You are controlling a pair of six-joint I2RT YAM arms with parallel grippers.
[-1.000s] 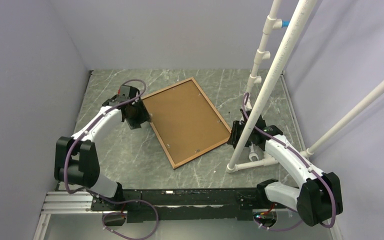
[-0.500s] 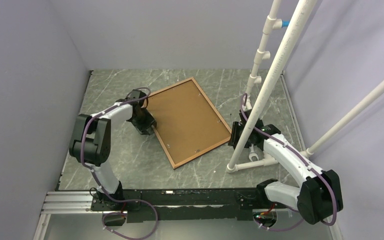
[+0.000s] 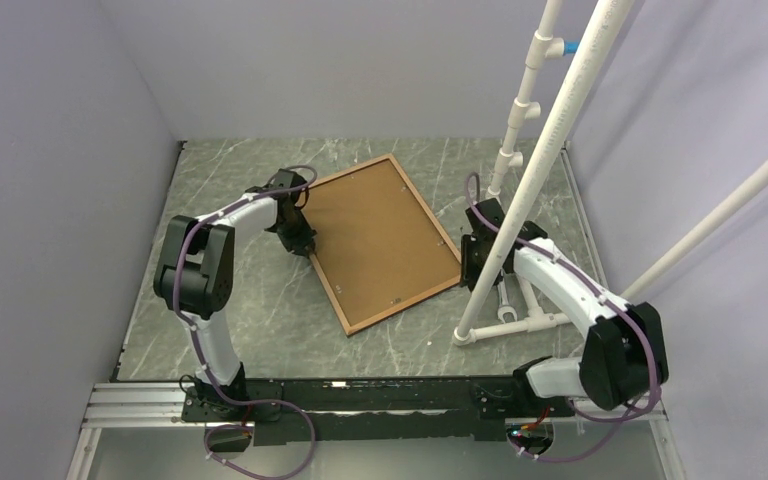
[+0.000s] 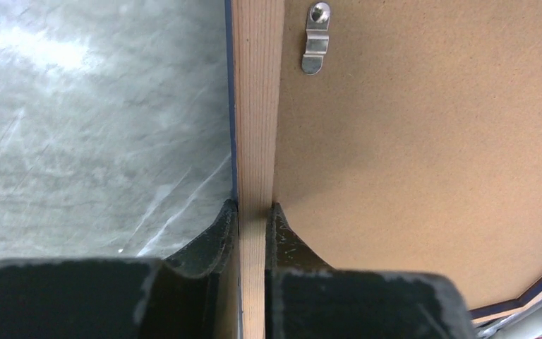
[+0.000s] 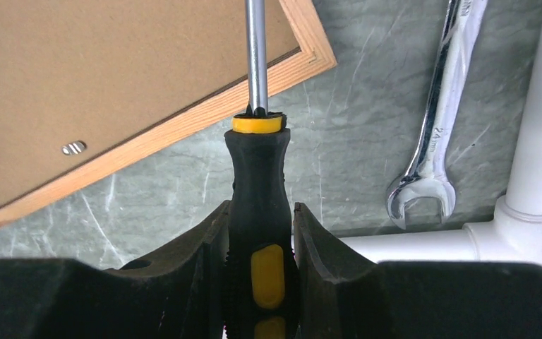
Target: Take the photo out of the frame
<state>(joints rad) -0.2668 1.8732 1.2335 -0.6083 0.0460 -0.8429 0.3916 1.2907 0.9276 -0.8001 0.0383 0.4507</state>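
Fingers of left arm point(image 4: 210, 246) pinch frame point(image 4: 256, 106) edge

Frame point(image 4: 256, 106): pale tan wood, fine straight grain, thin navy line along its outer edge
Photo point(image 4: 409, 155): plain mid-brown back, faintly speckled
Clip point(image 4: 315, 48): silver
Table point(image 3: 250, 330): grey-green marble, white veins
Screwdriver point(image 5: 257, 191): black handle, yellow collar and insets, steel-grey shaft
Wrench point(image 5: 443, 106): shiny silver
Pipes point(image 3: 535, 170): white, one blue fitting
Left arm point(image 3: 240, 215), right arm point(image 3: 570, 290): white shells, black joints
Walls point(image 3: 60, 150): pale lilac-grey
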